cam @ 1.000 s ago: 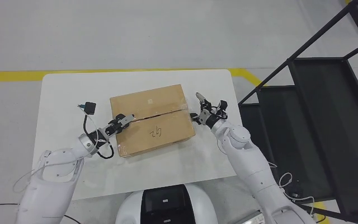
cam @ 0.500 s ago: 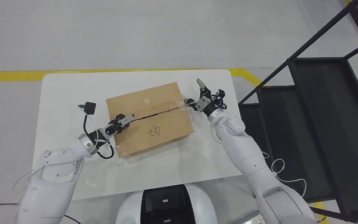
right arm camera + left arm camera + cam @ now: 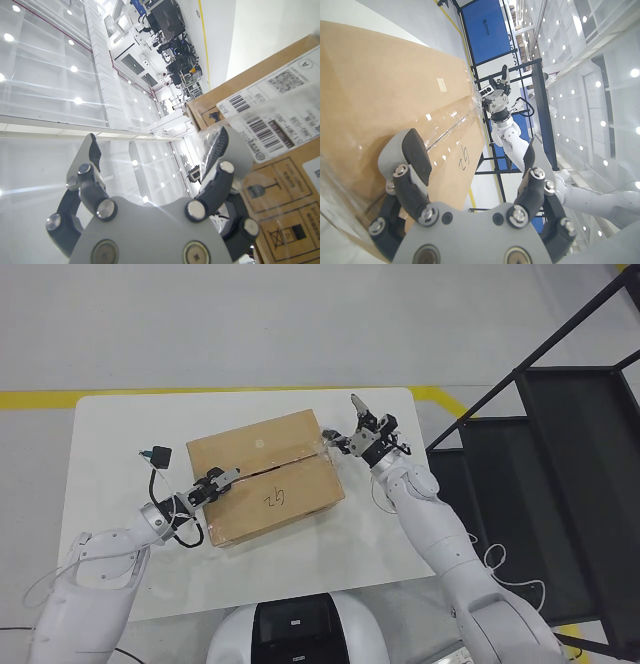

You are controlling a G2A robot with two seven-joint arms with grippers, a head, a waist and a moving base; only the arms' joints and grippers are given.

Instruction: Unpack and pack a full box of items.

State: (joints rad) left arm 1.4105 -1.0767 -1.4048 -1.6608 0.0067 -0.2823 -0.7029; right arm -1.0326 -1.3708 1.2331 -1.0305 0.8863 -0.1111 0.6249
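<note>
Pushes brown taped cardboard box (image 3: 265, 476) leftward with splayed right gripper (image 3: 346, 424), catching its clear tape (image 3: 445, 132); braces with splayed left gripper (image 3: 222, 480). Seemingly starts unsealing.

Shining bright, even, from overhead. Flaring into starbursts around ceiling lamps (image 3: 78, 100). Glinting off tape (image 3: 322, 444) at 3 o'clock end of box (image 3: 262, 454). Bending straight lines near wrist-view edges.
</note>
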